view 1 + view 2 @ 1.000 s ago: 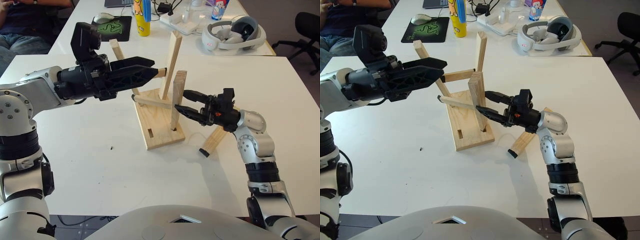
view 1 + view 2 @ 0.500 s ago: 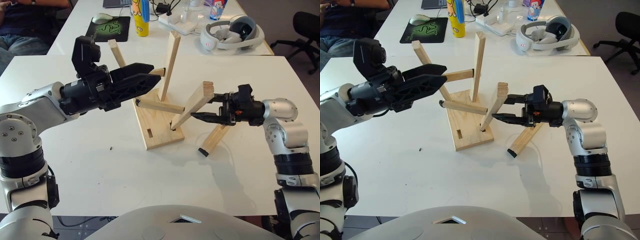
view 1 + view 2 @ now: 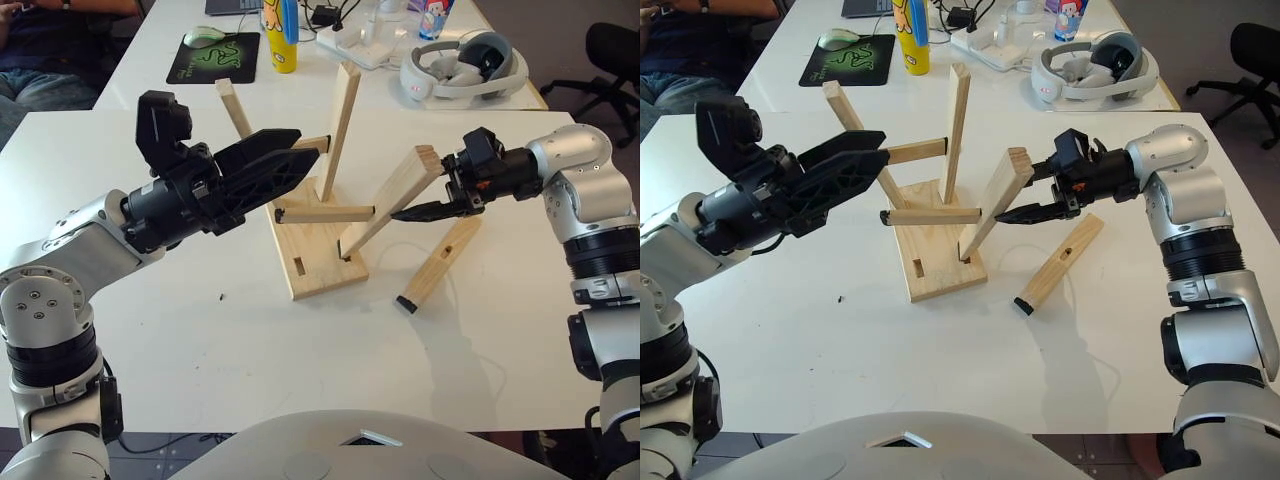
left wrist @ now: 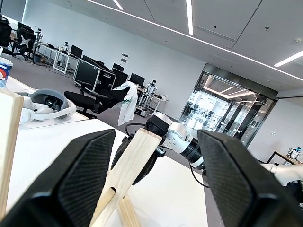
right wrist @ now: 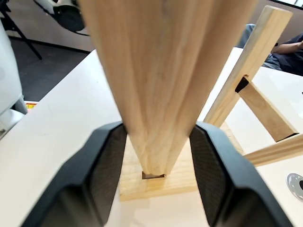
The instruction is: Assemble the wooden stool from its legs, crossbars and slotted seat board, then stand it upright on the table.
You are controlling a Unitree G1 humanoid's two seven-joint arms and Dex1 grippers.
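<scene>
Four pale, unpainted wooden legs show. An upright leg (image 3: 342, 125) and a tilted rear leg (image 3: 233, 103) rise from the slotted seat board (image 3: 310, 262), which lies flat in the middle of the bench (image 3: 250, 350). A slanting leg (image 3: 398, 195) has its foot at a slot near the board's right end and leans out to the right. The right claw (image 3: 1025, 195) is closed on its upper part, one finger against each side. A loose leg (image 3: 436, 262), dark-capped at its near end, lies on the bench just right of the board. A lower crossbar (image 3: 325, 213) runs level above the board toward the slanting leg. An upper crossbar (image 3: 314, 144) meets the upright leg. The left claw (image 3: 300, 148) hovers with its fingers spread apart, tips well above the upper crossbar, gripping nothing.

The bench is plain white. A second bench behind carries a yellow bottle (image 3: 284, 30) with a cartoon figure, a black mouse pad (image 3: 205, 55) with a green design and a white headset (image 3: 462, 65); their print is too small to read. The left wrist view looks across an open office with black chairs, ceiling light strips and a glass-walled entrance.
</scene>
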